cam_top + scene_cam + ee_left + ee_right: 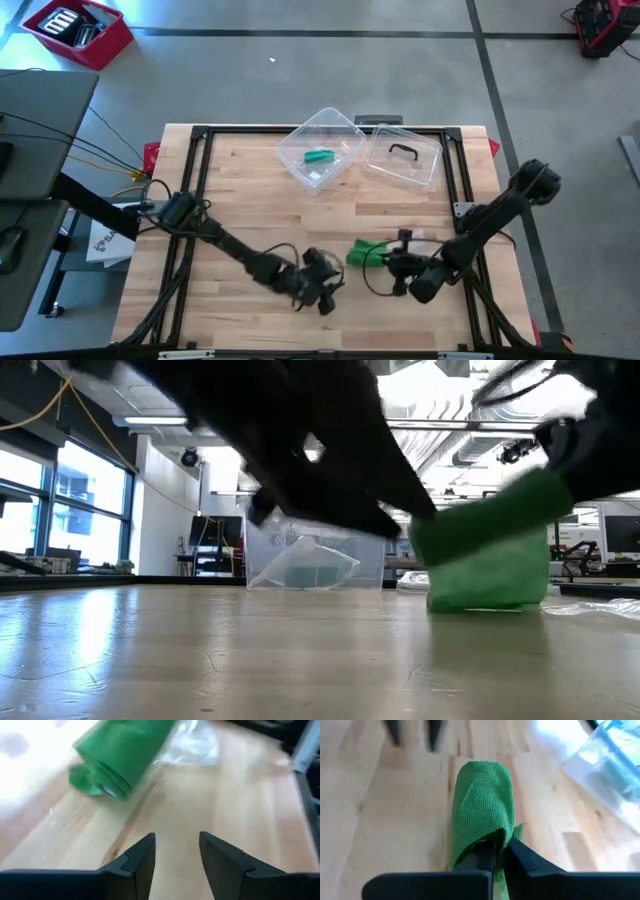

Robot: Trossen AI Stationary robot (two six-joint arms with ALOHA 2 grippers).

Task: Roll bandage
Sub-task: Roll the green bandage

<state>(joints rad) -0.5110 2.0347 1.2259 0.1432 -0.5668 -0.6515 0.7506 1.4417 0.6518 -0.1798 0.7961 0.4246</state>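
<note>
Green bandage [362, 252] is held up over the wooden worktop [240, 195] toward the front edge, right of centre, partly rolled into a loose tube. Right gripper [499, 851] has its 2 fingers pinched together on the near end of the bandage; the right wrist view shows the mesh fabric wrapped over the fingertips [517, 849] and the roll stretching away above the wood. The right arm comes in from the right edge of the worktop. Left gripper [177, 851] sits just left of the bandage near the front edge, fingers [141, 855] apart with a clear gap, nothing between them, not touching the roll. In the left wrist view the bandage [117, 757] is ahead of the open fingers with a piece of clear plastic wrap [192, 747] beside it. The low view shows the bandage [488, 555] held up over the worktop with dark arm parts above it. At the back edge, around the middle, a clear plastic container [320, 150] holds another green item [319, 157]; its clear lid [402, 158] with a dark handle lies just to its right. A red bin [77, 30] stands on the floor beyond the back left corner.
</note>
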